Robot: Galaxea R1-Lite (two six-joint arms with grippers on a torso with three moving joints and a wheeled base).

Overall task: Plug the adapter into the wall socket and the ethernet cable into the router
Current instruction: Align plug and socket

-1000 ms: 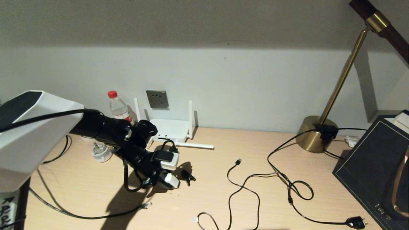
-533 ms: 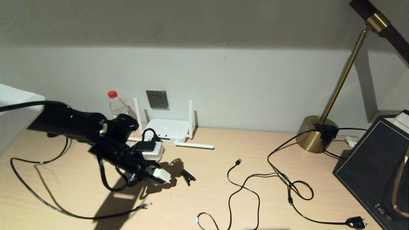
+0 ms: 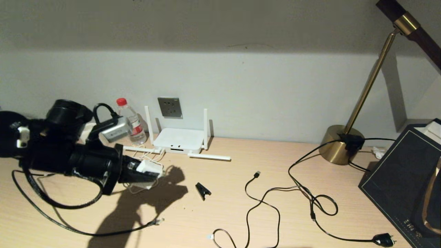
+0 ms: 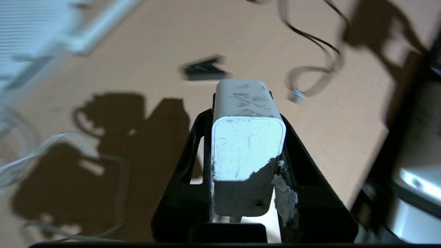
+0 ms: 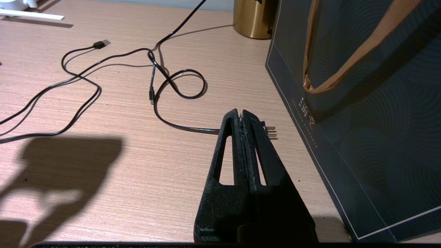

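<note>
My left gripper (image 3: 151, 170) is shut on the adapter (image 3: 149, 168), a small white cube held well above the desk in front of the router's left side. In the left wrist view the adapter (image 4: 248, 144) fills the gap between the black fingers (image 4: 198, 148). Its thin white cord (image 3: 144, 151) loops back toward the router (image 3: 177, 139), which stands against the wall. The grey wall socket (image 3: 170, 107) is on the wall just above the router. The ethernet cable (image 3: 51, 220) curves along the front left, its clear connector (image 3: 158, 220) lying free. My right gripper (image 5: 241, 115) is shut and empty, well above the desk at the front right.
A water bottle (image 3: 132, 120) stands left of the router. A small black clip (image 3: 203, 190) lies mid-desk. A black USB-tipped cable (image 3: 256, 174) and the lamp cord with its black plug (image 3: 384, 239) sprawl right of centre. The brass lamp base (image 3: 341, 144) and a dark bag (image 3: 406, 179) occupy the right.
My left arm has swung left and back and turned its wrist, carrying the adapter away from the black clip. The router and the cord are now uncovered.
</note>
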